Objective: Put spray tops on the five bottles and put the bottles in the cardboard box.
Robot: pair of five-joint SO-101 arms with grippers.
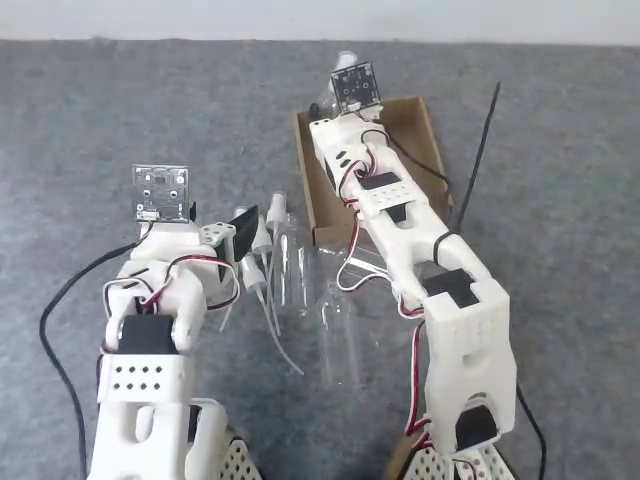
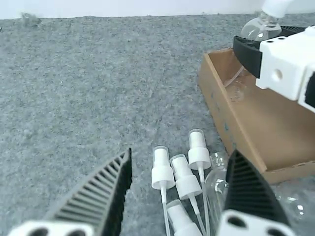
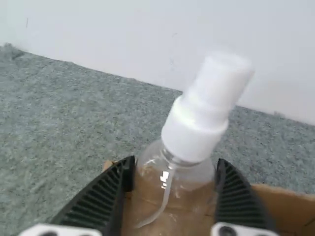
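Note:
My right gripper (image 3: 174, 164) is opening around a clear bottle (image 3: 165, 189) that has a white spray top (image 3: 206, 115) on it. It has the bottle above the far end of the cardboard box (image 1: 425, 135), with the bottle's top (image 1: 342, 62) leaning past the box's far rim. My left gripper (image 2: 182, 153) is open, low over several loose white spray tops (image 2: 162, 169) on the carpet. A bare clear bottle (image 2: 216, 189) lies beside those tops, near one finger (image 2: 246, 191).
Several capless clear bottles (image 1: 340, 335) lie on the grey carpet between the two arms, close to the box's near wall (image 2: 231, 128). Black cables (image 1: 480, 150) run beside the box and off the left arm. A white wall borders the carpet at the back.

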